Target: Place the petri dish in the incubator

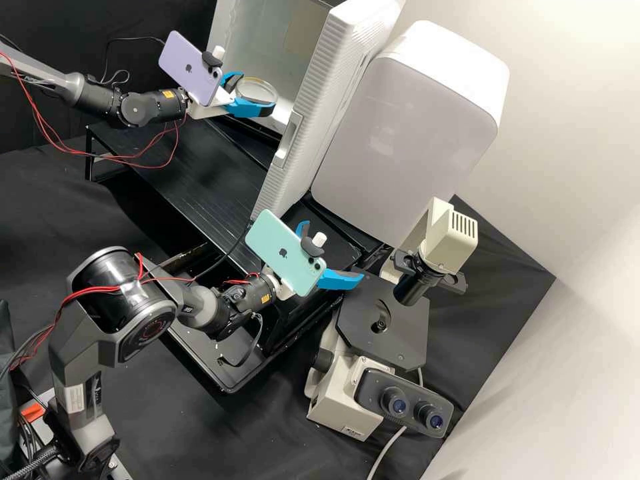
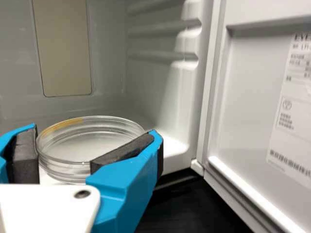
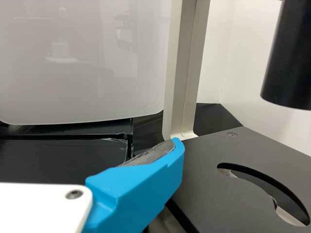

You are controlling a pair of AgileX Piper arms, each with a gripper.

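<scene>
While the white left gripper with two bright blue fingers [image 1: 252, 101] is clamped on the clear, round, shallow plastic petri dish [image 1: 257, 89], the dish hangs level at the open front of the white incubator [image 1: 261, 40]. Seen from the left wrist view, the black pads of both fingers [image 2: 124, 154] press against opposite sides of the dish wall [image 2: 90, 145], the spread set by the dish's width. A faint amber tinge runs along part of the rim. The chamber's pale floor and moulded shelf ledges lie beyond the dish; whether it has crossed the threshold cannot be told. The incubator's ribbed white door [image 1: 320, 100] stands swung open just beside the dish, its inner face carrying a printed label.

The white right gripper with blue fingers [image 1: 337, 273] sits low, at the edge of the black flat stage [image 3: 228, 165] of the off-white microscope [image 1: 347, 393]. One finger [image 3: 146, 182] shows its grey pad bare, nothing against it: released, holding nothing. Contact between finger and stage cannot be determined. A white box with a frosted front panel [image 1: 407, 140] stands close behind.
</scene>
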